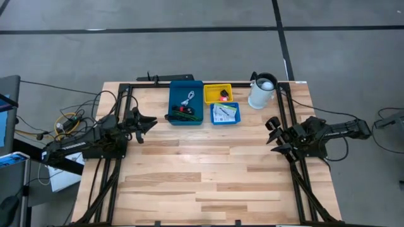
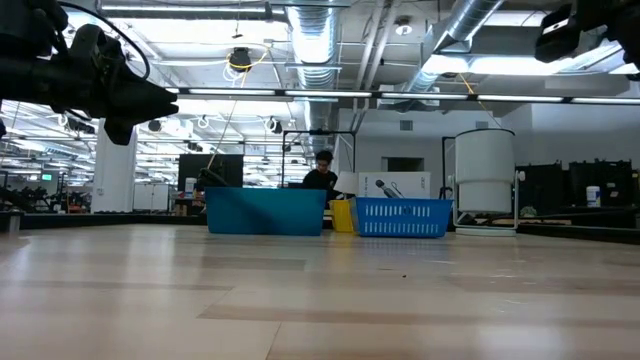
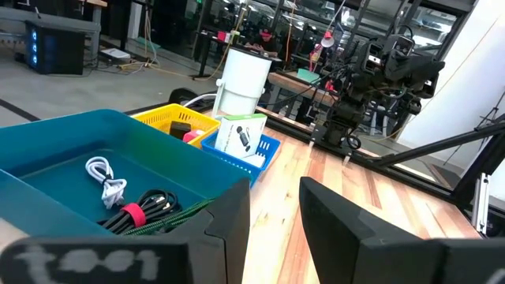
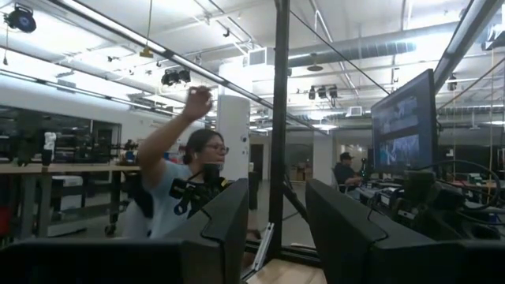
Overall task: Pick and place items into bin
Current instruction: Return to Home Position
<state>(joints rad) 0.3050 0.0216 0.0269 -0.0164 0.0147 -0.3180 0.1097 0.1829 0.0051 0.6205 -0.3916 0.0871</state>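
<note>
The table (image 1: 208, 183) carries the dark blue bin (image 1: 185, 101) just ahead of the left hand (image 1: 151, 122) and well apart from the right hand (image 1: 273, 133). Both hands are narrowly parted and empty. In the bin lie a black cable (image 3: 150, 207), a white cable (image 3: 106, 180) and a green cable (image 3: 188, 207).
</note>
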